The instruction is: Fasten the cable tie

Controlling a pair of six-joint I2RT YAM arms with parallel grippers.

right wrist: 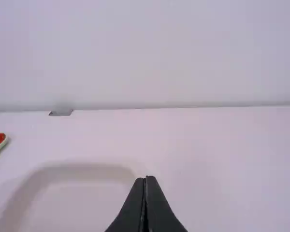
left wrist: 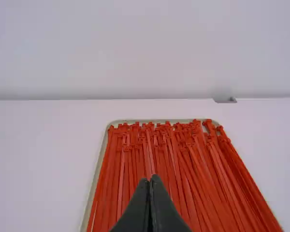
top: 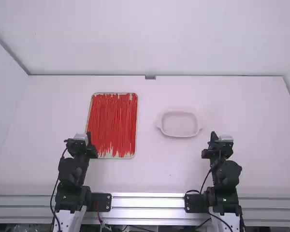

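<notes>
1. Nearest the camera, a metal rail (top: pixel 145 200) runs across the near edge of the white table (top: pixel 241 101), and both arms' bases are mounted on it.
2. The left arm (top: pixel 73 169) is folded up over its base on the left side of the table. The left gripper (left wrist: pixel 150 181) has its two fingers pressed flat together with nothing between them. It sits at the near left corner of the tray (top: pixel 136 126).
3. The tray is a pale-rimmed rectangle, left of the table's middle, with its long sides running away from the camera. The red cable ties (top: pixel 113 123) fill it. They lie side by side lengthwise in a dense layer, and none lies out on the table. In the left wrist view, the closed fingertips stand over the near end of the ties, whose heads bunch at the tray's far end.
4. A small grey bracket (top: pixel 150 77) sits at the table's far edge, near the middle.
5. Right of the tray and apart from it, a white dish (top: pixel 179 114) with a handle at each side rests on the table.
6. The right arm (top: pixel 224 174) is folded over its base on the right. The right gripper (right wrist: pixel 145 180) is also closed with nothing held, its tips pointing past the right end of the dish.
</notes>
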